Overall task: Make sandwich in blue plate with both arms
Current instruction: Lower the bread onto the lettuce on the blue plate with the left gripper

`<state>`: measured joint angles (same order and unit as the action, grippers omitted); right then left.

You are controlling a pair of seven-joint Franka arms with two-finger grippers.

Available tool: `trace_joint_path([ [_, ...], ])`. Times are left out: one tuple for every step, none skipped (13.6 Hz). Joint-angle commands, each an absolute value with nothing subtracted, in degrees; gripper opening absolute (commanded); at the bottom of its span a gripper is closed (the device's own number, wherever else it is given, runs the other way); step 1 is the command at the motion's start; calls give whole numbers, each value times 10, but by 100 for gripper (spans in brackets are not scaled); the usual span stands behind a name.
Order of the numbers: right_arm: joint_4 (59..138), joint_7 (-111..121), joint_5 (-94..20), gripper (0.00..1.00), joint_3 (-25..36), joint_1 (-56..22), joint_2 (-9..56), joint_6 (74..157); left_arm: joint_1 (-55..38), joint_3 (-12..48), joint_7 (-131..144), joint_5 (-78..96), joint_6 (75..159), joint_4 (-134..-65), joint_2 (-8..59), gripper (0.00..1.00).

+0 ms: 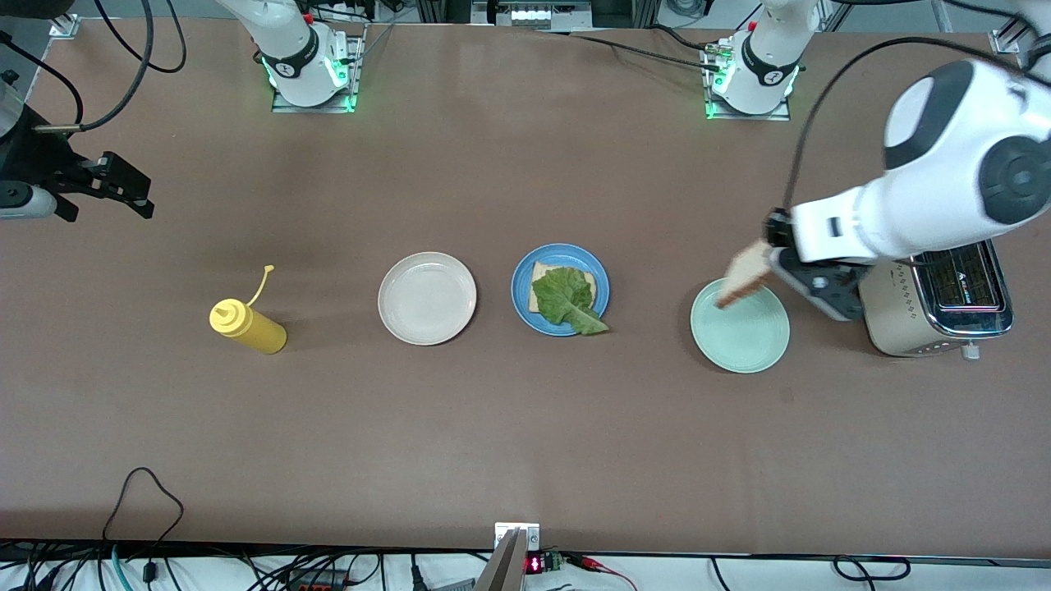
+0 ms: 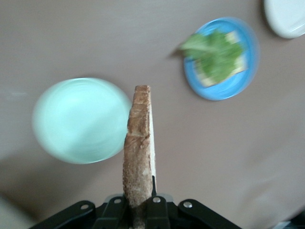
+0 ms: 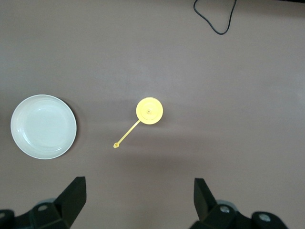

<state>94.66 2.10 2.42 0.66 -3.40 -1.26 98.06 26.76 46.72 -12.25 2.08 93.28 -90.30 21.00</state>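
The blue plate (image 1: 560,289) sits mid-table and holds one toasted bread slice (image 1: 542,272) with a green lettuce leaf (image 1: 566,300) on it; it also shows in the left wrist view (image 2: 221,59). My left gripper (image 1: 776,264) is shut on a second toasted bread slice (image 1: 745,276), held on edge in the air over the pale mint-green plate (image 1: 740,325). In the left wrist view the slice (image 2: 138,152) stands up from the gripper (image 2: 140,207). My right gripper (image 3: 139,193) is open and empty, waiting high over the table at the right arm's end (image 1: 111,185).
A cream-white plate (image 1: 427,297) lies beside the blue plate toward the right arm's end. A yellow squeeze bottle (image 1: 246,325) stands farther that way. A toaster (image 1: 936,304) stands at the left arm's end, beside the mint-green plate.
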Motion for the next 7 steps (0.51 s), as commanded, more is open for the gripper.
trace_joint_path([
  [942, 14, 32, 100, 1, -33, -10, 979, 252, 468, -81, 130, 946, -889, 298, 0],
  [941, 13, 30, 100, 1, -32, -9, 979, 251, 468, -81, 162, 961, -889, 317, 0],
  [937, 13, 31, 100, 2, -31, -4, 978, 244, 468, -81, 195, 981, -890, 336, 0],
  [918, 13, 29, 100, 2, -31, 1, 976, 240, 468, -84, 232, 1005, -892, 363, 0],
  [911, 11, 27, 100, 2, -30, 5, 971, 233, 468, -92, 254, 1043, -898, 388, 0],
  [911, 10, 26, 100, 3, -27, 6, 971, 224, 468, -96, 260, 1086, -907, 399, 0],
  [910, 9, 24, 100, 4, -27, 6, 971, 205, 468, -96, 271, 1131, -917, 409, 0],
])
